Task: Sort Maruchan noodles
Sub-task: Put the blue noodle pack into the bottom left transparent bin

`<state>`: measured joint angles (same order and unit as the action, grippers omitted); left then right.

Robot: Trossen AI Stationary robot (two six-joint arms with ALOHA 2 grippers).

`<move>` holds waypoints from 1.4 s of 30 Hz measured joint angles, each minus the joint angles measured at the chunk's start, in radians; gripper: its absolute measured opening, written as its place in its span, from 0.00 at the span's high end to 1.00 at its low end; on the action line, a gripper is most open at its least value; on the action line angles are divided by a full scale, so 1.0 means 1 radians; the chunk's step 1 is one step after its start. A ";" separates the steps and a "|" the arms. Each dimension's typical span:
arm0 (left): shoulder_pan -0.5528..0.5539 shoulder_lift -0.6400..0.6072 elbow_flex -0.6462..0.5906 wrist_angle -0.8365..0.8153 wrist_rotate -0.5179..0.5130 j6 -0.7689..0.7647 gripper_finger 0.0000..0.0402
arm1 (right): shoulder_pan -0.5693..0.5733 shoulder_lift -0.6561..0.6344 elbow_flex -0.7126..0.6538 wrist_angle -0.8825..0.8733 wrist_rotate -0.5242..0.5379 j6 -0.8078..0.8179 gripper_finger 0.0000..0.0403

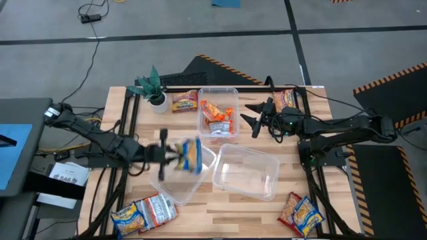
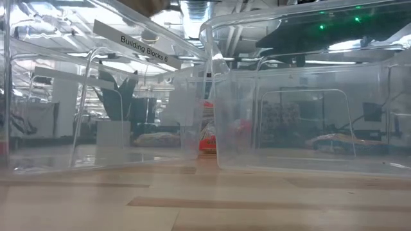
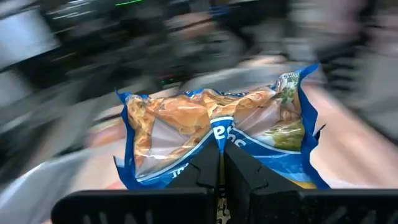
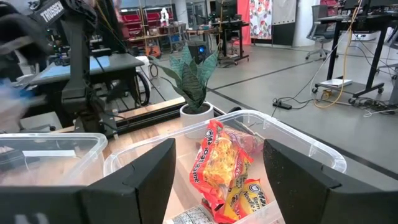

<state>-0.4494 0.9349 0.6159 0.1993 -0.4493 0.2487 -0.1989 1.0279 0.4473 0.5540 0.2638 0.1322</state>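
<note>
My left gripper (image 1: pixel 175 155) (image 3: pixel 222 163) is shut on a yellow-and-blue noodle packet (image 1: pixel 191 155) (image 3: pixel 217 127), above the near left clear tub (image 1: pixel 181 181). My right gripper (image 1: pixel 248 115) (image 4: pixel 219 155) is open and empty, at the right wall of the far tub (image 1: pixel 218 92), which holds orange packets (image 1: pixel 217 115) (image 4: pixel 221 165). Loose packets lie flat on the table: one by the plant (image 1: pixel 183 101), one under the right arm (image 1: pixel 287 99), two at the near left (image 1: pixel 143 212), and one or two at the near right (image 1: pixel 301 213). My left gripper pinches the yellow-and-blue packet between its two fingers at the middle of one long edge (image 3: pixel 222 142). The fingers (image 3: pixel 208 169) come roughly level from the table's left. The packet is lifted clear, stands out beyond the fingertips and is spread wide to either side of them.
A third clear tub (image 1: pixel 245 172) stands at the near middle and looks empty. A small green potted plant (image 1: pixel 155 90) (image 4: pixel 196 81) stands at the far left. Black frame rails (image 1: pixel 127 127) run along both table sides. In the low view the tub walls (image 2: pixel 212 96) fill the sight.
</note>
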 joint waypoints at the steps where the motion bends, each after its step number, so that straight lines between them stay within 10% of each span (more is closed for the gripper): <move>1: -0.011 0.000 0.000 -0.019 0.071 0.009 1.00 | 0.000 0.000 0.000 0.000 0.000 0.000 0.34; 5: -0.026 0.000 0.004 -0.125 0.243 -0.025 1.00 | 0.000 0.000 0.000 0.000 0.000 0.000 0.34; 19: 0.024 0.000 0.025 -0.254 0.175 -0.216 0.99 | 0.000 0.000 0.000 0.000 0.000 0.000 0.34; 31: 0.036 0.000 0.026 -0.259 0.106 -0.242 0.69 | 0.000 0.000 0.000 0.000 0.000 0.000 0.34; 42: 0.084 -0.033 -0.003 -0.249 -0.395 -0.146 0.64 | 0.000 0.000 0.000 0.000 0.011 0.012 0.34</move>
<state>-0.3654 0.9017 0.6132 -0.0493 -0.8443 0.1028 -0.1989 1.0279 0.4473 0.5541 0.2745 0.1443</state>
